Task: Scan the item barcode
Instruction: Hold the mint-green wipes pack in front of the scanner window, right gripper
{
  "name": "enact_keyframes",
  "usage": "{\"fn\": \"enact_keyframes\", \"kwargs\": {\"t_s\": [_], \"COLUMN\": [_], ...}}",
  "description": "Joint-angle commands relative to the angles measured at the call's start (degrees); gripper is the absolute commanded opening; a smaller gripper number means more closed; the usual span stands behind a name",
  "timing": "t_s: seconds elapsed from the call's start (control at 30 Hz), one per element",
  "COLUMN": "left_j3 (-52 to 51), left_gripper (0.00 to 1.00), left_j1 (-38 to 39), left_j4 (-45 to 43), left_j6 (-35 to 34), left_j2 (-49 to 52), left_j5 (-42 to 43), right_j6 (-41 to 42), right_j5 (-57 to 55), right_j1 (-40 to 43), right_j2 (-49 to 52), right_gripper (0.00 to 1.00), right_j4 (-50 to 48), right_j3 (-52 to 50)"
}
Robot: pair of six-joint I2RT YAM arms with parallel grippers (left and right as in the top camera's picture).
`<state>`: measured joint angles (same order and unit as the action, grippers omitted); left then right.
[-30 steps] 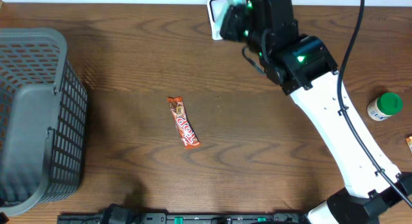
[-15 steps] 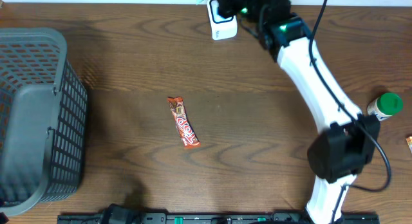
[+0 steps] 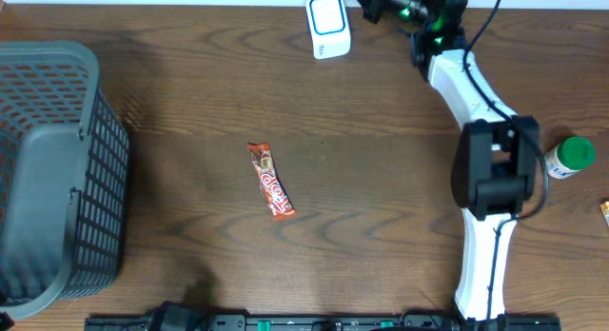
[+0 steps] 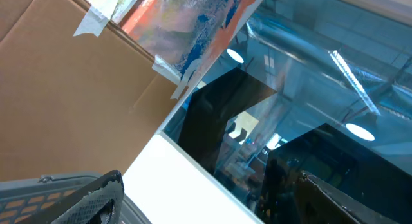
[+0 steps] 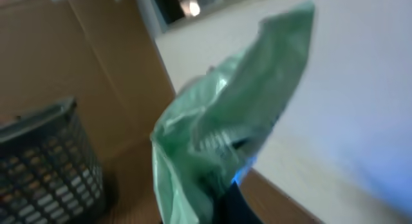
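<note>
A pale green packet (image 5: 225, 127), the item, fills the right wrist view, blurred, and my right gripper (image 5: 222, 201) is shut on its lower end. Seen from overhead, that gripper (image 3: 377, 2) reaches to the table's far edge, just right of the white scanner (image 3: 326, 25) with its blue-rimmed window; the packet itself is hard to make out there. My left gripper (image 4: 206, 188) is open and empty, tilted up toward cardboard and a window. Its arm barely shows in the overhead view.
A red candy bar (image 3: 271, 181) lies mid-table. A grey mesh basket (image 3: 57, 169) stands at the left, also in the right wrist view (image 5: 45, 159). A green-capped bottle (image 3: 569, 157) and a small orange item (image 3: 604, 212) sit at the right edge.
My right arm has moved down and to the right along the table's far edge with the green packet, uncovering the scanner. The left gripper has stayed put.
</note>
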<state>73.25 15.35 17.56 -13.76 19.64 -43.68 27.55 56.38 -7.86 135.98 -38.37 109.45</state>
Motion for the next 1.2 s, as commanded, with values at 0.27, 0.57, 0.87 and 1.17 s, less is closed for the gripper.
{"fn": "enact_keyframes", "kwargs": {"t_s": [0.27, 0.57, 0.87, 1.17], "left_j3": [-3.0, -5.7, -5.8, -6.0], "left_gripper": [0.85, 0.85, 0.85, 0.85], "left_j1": [-0.3, -0.3, -0.3, -0.3], "left_j4": [-0.7, -3.3, -3.3, -3.4], "left_j6": [-4.6, -4.5, -4.5, -4.5], "left_j2": [-0.3, -0.3, -0.3, -0.3], "left_j5": [-0.5, -0.5, -0.5, -0.5], "right_j6": [19.6, 17.6, 15.0, 18.9], "right_j5": [-6.3, -12.5, -14.9, -11.2], "right_j1": [0.5, 1.1, 0.2, -1.2], "right_j2": [15.3, 16.7, 17.0, 16.9], "right_gripper": [0.01, 0.01, 0.01, 0.01], "right_j4": [-20.2, -20.3, -17.3, -23.6], "right_j3": [0.4, 0.4, 0.4, 0.4]}}
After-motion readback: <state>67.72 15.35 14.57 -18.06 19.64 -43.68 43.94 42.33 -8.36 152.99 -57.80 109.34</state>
